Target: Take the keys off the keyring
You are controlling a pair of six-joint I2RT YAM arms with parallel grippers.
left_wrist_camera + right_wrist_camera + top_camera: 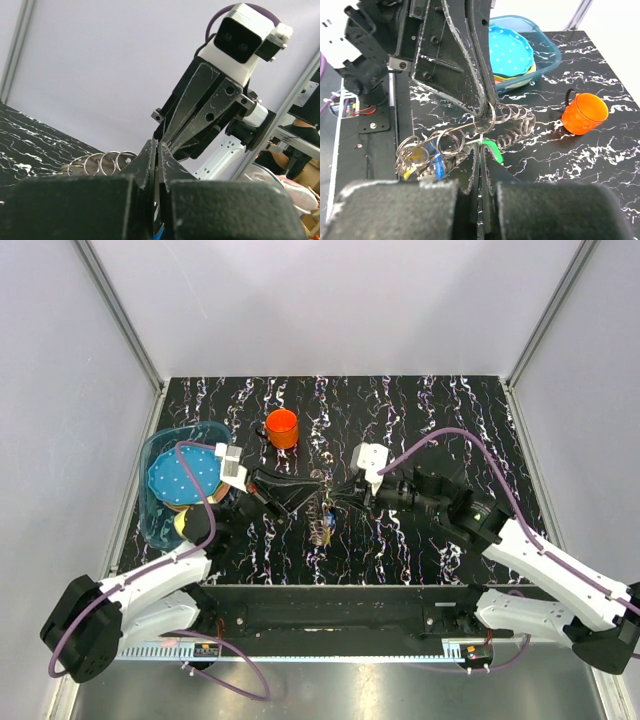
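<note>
Closest to the right wrist camera, the right gripper [481,150] was pinched shut, apparently on a loop of the keyring [514,119], whose chain of rings ran crosswise between both arms. Three keys [437,167], with yellow, blue and green heads, hung off it. Just beyond, the left gripper [489,107] clamped another loop, the two grippers' tips nearly touching. One orange cup [585,114] stood farther off.
</note>
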